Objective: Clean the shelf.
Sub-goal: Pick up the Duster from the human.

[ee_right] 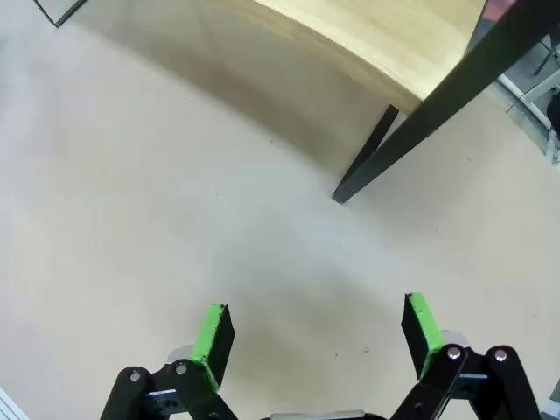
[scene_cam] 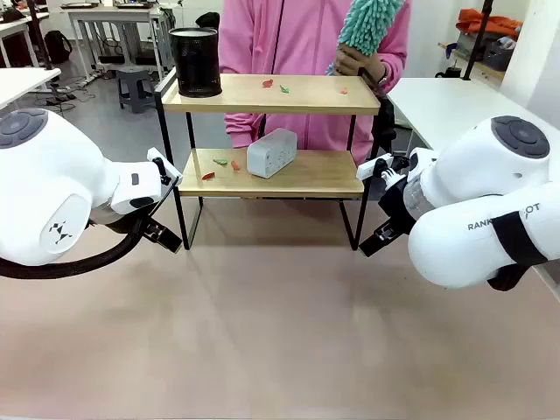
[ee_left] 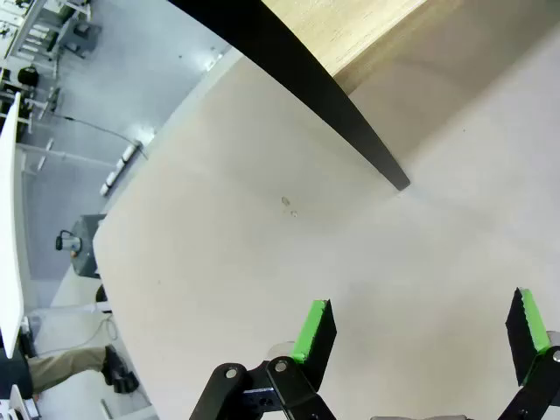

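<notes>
Left gripper (ee_left: 422,328): released; jaws spread wide, nothing held between the green pads.
Left gripper position: low over the table (scene_cam: 280,332), just beside the front left leg (ee_left: 332,105).
Right gripper (ee_right: 317,332): released; jaws spread wide, nothing held.
Right gripper position: low over the table, near the front right leg (ee_right: 420,131).
Shelf (scene_cam: 271,107): stood at the middle of the table on its far side, between the two grippers, upright on all four legs.
Top board load: a black cup (scene_cam: 194,61) at the left end; red and green scraps (scene_cam: 268,84) scattered to its right.
Lower board load: a white box (scene_cam: 272,153) near the middle; more scraps to its left.
Far side: a duster (scene_cam: 367,24) is held up by a person's hand (scene_cam: 354,61) behind the shelf.
Handling, shelf: judged light and stiff; the thin frame is likely to slide on the smooth table if pushed.
Hold points: the front legs or board ends are judged best; the boards appear too thick-edged and smooth for a sure pinch.
Caution: cup and box are loose and would probably shift or topple if the shelf were tilted.
</notes>
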